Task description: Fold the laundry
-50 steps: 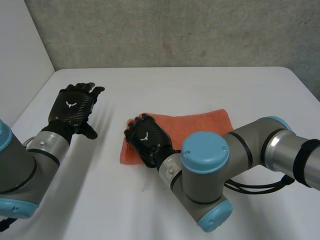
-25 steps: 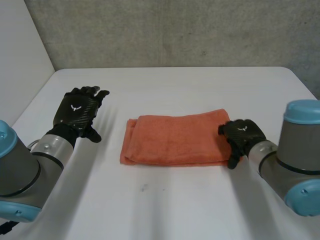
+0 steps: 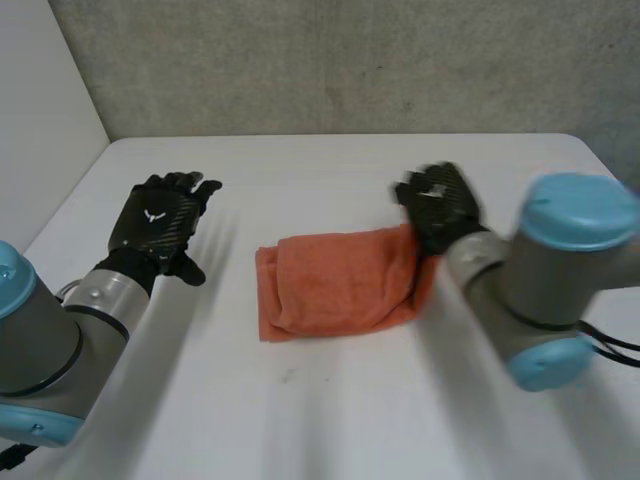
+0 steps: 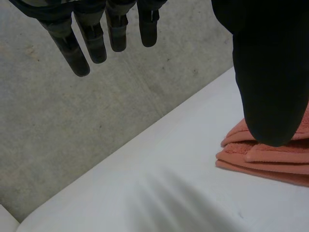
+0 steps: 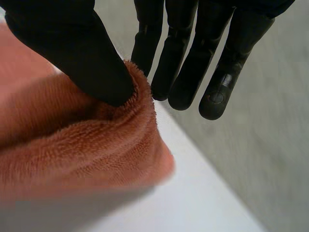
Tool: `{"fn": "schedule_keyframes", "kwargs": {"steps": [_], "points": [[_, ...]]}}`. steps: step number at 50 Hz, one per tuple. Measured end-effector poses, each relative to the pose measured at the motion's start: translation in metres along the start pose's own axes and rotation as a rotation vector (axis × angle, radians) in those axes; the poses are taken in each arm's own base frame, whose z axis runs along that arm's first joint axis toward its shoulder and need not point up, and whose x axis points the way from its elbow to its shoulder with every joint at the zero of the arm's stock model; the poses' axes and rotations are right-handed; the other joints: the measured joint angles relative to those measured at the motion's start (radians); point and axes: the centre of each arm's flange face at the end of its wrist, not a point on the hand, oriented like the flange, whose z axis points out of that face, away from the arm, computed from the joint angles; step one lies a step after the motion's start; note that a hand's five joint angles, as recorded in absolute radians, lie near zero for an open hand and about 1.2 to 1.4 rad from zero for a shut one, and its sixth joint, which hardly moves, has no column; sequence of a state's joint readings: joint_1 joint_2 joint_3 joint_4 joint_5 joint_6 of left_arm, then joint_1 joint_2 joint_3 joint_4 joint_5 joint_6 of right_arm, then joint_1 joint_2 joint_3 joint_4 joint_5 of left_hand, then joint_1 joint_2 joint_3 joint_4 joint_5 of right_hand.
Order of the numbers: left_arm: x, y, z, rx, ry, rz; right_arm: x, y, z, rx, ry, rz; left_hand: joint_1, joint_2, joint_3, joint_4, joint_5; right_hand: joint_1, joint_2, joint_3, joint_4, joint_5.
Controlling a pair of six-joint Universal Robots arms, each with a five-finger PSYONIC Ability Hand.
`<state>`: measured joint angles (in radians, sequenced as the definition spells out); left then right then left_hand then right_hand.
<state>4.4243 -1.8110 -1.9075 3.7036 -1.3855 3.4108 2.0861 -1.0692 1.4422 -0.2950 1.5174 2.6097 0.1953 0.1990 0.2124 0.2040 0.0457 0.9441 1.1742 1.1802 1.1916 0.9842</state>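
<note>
An orange towel [image 3: 335,285] lies folded in the middle of the white table [image 3: 330,420]. Its right end is raised off the table and bunched. My right hand [image 3: 440,205] is shut on that right edge. In the right wrist view the thumb [image 5: 72,43] pinches the towel's [image 5: 72,145] edge against the fingers [image 5: 178,72]. My left hand [image 3: 160,225] hangs open over the table, well left of the towel and apart from it. In the left wrist view its fingers [image 4: 96,38] are straight, and the towel's near-left corner [image 4: 270,157] lies beyond the thumb.
A grey concrete wall [image 3: 350,60] runs behind the table's far edge. A white panel [image 3: 40,110] stands at the left side. The bulky right arm [image 3: 560,280] hangs over the table right of the towel.
My right hand went from the towel's left end to its right end, closed on that edge and lifted it up and leftward, bunching the towel. The left hand barely moved.
</note>
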Motion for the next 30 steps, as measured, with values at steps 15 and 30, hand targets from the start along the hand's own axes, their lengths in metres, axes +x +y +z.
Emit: {"fn": "schedule_keyframes", "kwargs": {"steps": [15,30], "points": [[-0.006,-0.010,0.001,0.019,-0.031,-0.003,-0.164,-0.028,-0.040,0.147,-0.364,-0.190,0.000,0.000,0.000,0.000,0.000,-0.342,-0.438,-0.439,-0.448,-0.400],[0.042,-0.056,0.010,0.059,0.086,-0.129,-0.060,-0.054,-0.015,0.077,-0.113,0.221,0.000,0.000,0.000,0.000,0.000,-0.741,-0.955,-0.969,-0.962,-0.925]]}}
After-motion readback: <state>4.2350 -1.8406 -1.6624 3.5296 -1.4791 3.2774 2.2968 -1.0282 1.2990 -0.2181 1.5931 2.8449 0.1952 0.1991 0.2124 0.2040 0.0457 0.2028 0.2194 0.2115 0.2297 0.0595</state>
